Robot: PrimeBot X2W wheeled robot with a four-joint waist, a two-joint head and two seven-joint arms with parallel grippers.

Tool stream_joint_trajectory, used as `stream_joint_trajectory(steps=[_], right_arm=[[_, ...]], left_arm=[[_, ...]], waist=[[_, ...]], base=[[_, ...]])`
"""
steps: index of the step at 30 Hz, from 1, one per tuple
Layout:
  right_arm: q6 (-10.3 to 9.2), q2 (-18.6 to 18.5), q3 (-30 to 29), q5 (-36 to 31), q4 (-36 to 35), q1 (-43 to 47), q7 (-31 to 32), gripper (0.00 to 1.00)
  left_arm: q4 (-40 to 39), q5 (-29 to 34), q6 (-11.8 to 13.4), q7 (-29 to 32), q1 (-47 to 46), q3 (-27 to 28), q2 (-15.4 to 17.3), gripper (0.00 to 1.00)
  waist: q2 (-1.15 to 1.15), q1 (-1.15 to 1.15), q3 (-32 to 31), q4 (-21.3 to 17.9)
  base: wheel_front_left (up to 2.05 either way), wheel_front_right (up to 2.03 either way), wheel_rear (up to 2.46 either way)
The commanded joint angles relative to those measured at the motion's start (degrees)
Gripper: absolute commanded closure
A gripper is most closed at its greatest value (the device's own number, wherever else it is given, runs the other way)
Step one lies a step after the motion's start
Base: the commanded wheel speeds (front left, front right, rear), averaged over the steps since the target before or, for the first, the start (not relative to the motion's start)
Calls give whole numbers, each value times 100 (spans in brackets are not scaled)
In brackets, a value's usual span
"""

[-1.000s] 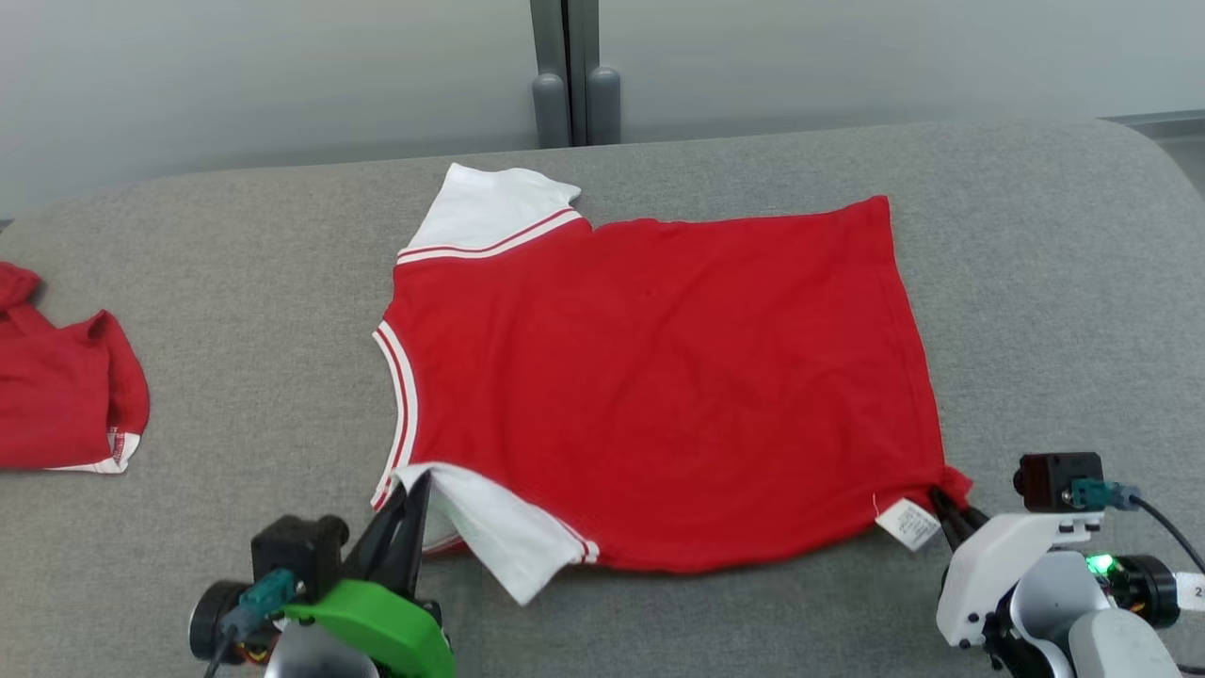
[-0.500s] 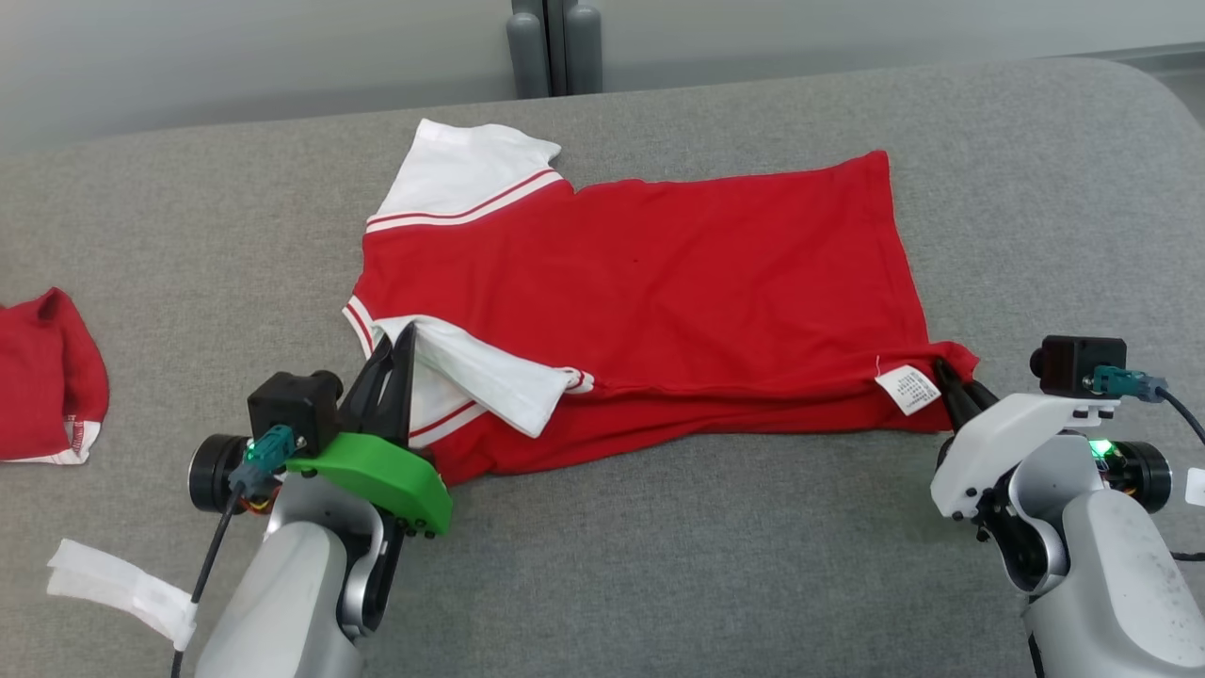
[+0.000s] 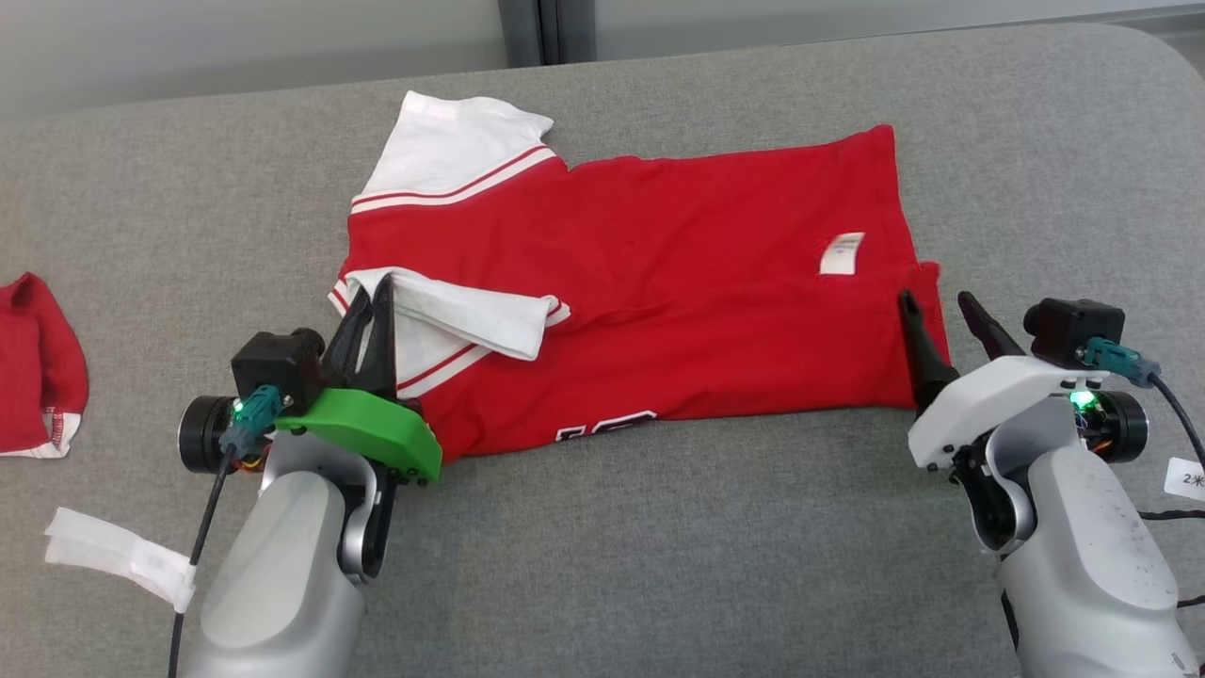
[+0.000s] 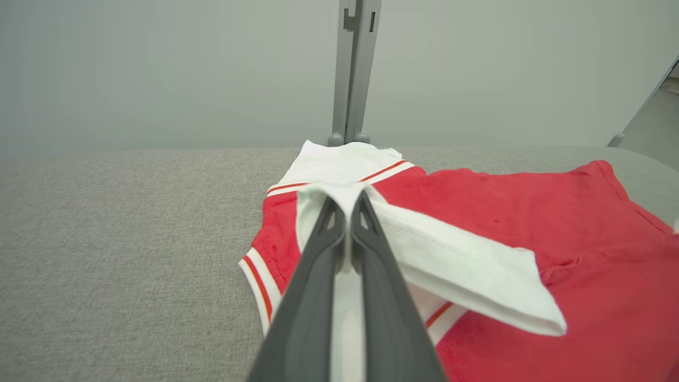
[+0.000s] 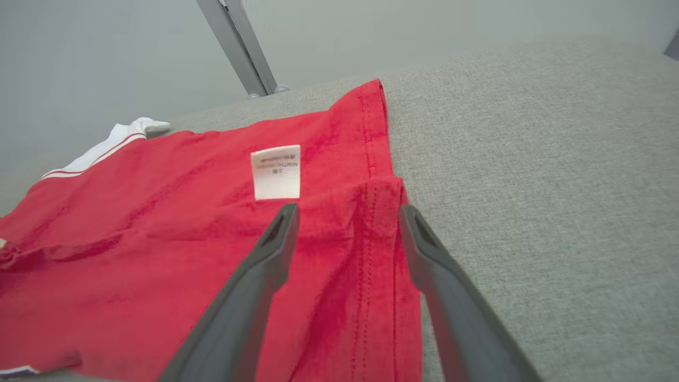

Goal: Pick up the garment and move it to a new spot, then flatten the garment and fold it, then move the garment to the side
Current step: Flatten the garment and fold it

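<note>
On the bench our left jaws clench the red jersey by its white sleeve; our right jaws gape empty.

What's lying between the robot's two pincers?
The red shirt, folded on the grey surface. In the head view the left pincer pinches its white sleeve; the right pincer stands open at its hem.

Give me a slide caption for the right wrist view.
Right gripper open over the red shirt, beside its label.
</note>
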Motion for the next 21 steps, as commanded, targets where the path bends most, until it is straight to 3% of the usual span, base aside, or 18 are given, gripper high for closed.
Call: stream_joint_trajectory(steps=[1, 7, 15, 21], right_arm=[[-5, -22, 16, 25, 58, -66, -179, 0], [-5, -22, -20, -203, 95, 70, -689, 0], [-5, -20, -154, -506, -227, 578, -924, 0], [-6, -21, -127, -594, -592, 1131, -828, 0]], left_arm=[[4, 9, 5, -38, -76, 55, -25, 0], [-289, 46, -48, -50, 239, 189, -44, 0], [-824, -104, -52, 41, 1074, 349, 120, 0], [-1388, -614, 111, 1218, 2033, 440, 228, 0]], waist=[[0, 0, -10, -2], [0, 0, -116, 9], [0, 0, -413, 51], [0, 0, -603, 92]], base=[[0, 0, 0], [0, 0, 0], [0, 0, 0], [0, 0, 0]])
